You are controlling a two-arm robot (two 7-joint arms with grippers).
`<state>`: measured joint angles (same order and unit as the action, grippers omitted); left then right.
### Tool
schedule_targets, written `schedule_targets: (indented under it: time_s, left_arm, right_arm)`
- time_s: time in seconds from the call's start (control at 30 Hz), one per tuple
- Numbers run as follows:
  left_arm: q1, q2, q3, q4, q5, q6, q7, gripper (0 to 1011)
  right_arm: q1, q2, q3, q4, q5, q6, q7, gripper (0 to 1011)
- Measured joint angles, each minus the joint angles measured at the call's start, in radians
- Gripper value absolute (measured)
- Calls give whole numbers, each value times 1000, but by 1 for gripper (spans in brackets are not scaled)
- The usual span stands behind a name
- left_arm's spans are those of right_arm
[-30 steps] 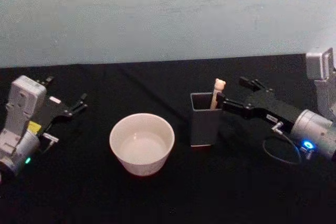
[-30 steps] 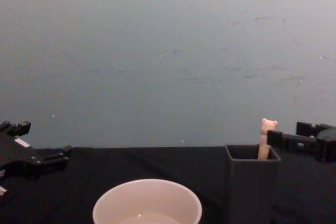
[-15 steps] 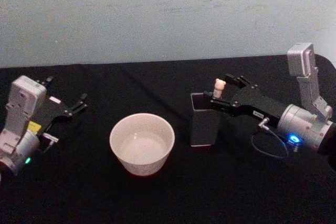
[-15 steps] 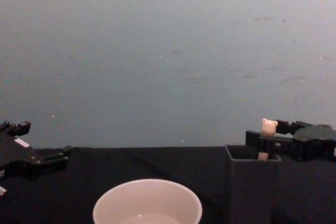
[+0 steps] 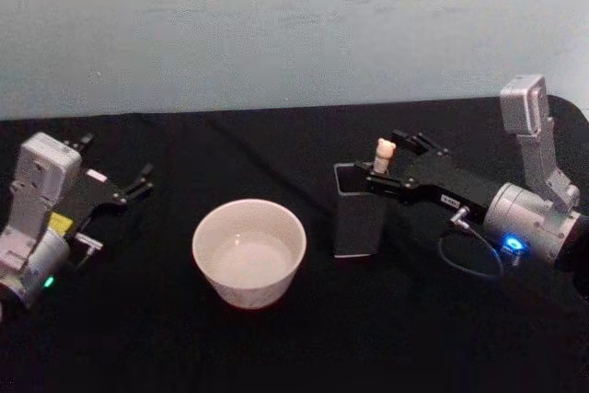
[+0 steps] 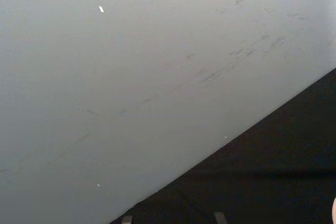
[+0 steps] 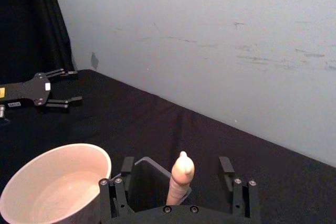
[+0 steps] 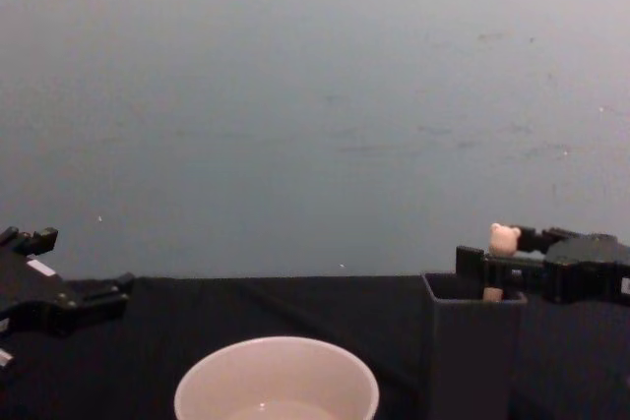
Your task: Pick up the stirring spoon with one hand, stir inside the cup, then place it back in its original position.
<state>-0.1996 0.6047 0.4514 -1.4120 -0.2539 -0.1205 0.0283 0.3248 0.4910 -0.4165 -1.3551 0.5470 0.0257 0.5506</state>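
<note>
- The black desk (image 5: 276, 347) is carrying everything in front of a pale wall.
- The round cream cup (image 5: 248, 284) is sitting near the middle of the desk, left of the holder and apart from it.
- The dark grey square holder (image 5: 359, 227) is standing upright just to the right of the cup.
- I am holding my right gripper (image 5: 385, 163) open over the holder's top, its fingers flanking the spoon handle without touching it.
- I am resting my left gripper (image 5: 116, 159) open at the desk's left side, well apart from the cup.
- The spoon (image 5: 384, 149) is standing in the holder, its bear head poking above the rim, its bowl hidden inside.
</note>
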Motion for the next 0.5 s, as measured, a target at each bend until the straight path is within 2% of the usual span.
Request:
schedule_targets:
  time_s: [0.1, 0.2, 0.27, 0.33, 0.43, 0.5]
  left_arm:
    - [0, 0, 0, 0, 0, 0, 0, 1001]
    - [0, 0, 0, 0, 0, 0, 0, 1001]
    - [0, 0, 0, 0, 0, 0, 0, 1001]
    - [0, 0, 0, 0, 0, 0, 0, 1001]
    - [0, 0, 0, 0, 0, 0, 0, 1002]
    - [0, 0, 0, 0, 0, 0, 0, 1001]
  right_arm:
    - [0, 0, 0, 0, 0, 0, 0, 992]
    - [0, 0, 0, 0, 0, 0, 0, 941]
    - [0, 0, 0, 0, 0, 0, 0, 868]
    - [0, 0, 1, 0, 0, 0, 0, 860]
    - [0, 0, 1, 0, 0, 0, 0, 746]
    - [0, 0, 1, 0, 0, 0, -1, 707]
